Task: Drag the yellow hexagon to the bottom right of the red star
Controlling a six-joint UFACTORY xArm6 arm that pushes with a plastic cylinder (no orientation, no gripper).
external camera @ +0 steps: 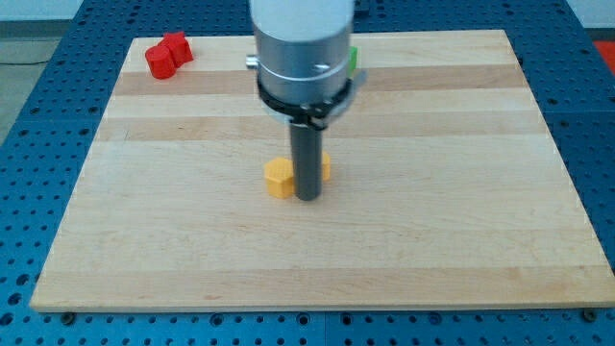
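The yellow hexagon (279, 178) lies near the middle of the wooden board (461, 231). My tip (307, 198) rests on the board just to the right of it, touching or almost touching its right side. A second yellow block (326, 165) peeks out from behind the rod on its right; its shape is hidden. The red star (168, 54) sits at the board's top left corner, far up and left of the tip.
A green block (354, 61) shows partly behind the arm's grey body near the board's top edge. A blue perforated table surrounds the board on all sides.
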